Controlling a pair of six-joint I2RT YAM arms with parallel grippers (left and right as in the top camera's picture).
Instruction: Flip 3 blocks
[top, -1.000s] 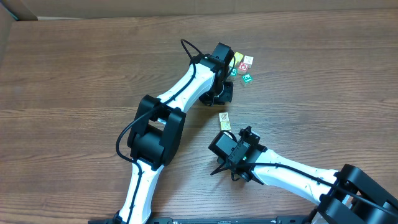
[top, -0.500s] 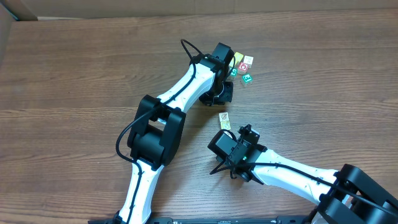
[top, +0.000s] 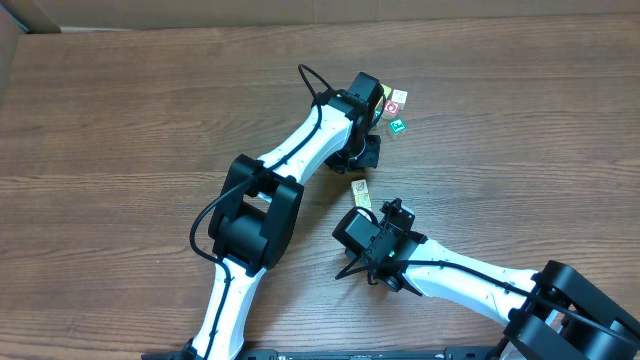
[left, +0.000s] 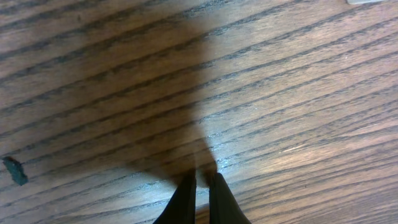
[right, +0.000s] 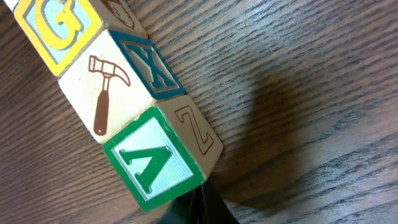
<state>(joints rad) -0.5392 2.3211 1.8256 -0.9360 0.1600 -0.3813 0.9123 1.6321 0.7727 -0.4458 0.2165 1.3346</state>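
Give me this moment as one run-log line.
left gripper shut over wooden table | right gripper shut, tips by green V block | hammer block and yellow G block lined up beside it

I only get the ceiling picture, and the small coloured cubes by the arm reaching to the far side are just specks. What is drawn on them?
Observer: The right wrist camera doesn't show those, only the row by the near arm. The green cube in that row has a green letter V on its top face.
Operator: And the white one next to it?
Observer: The white cube has a brown hammer drawn on top.
Operator: Is that arm holding any of them?
Observer: No. The right pincer is shut, its tip right by the green cube's lower corner, with nothing between its fingers.
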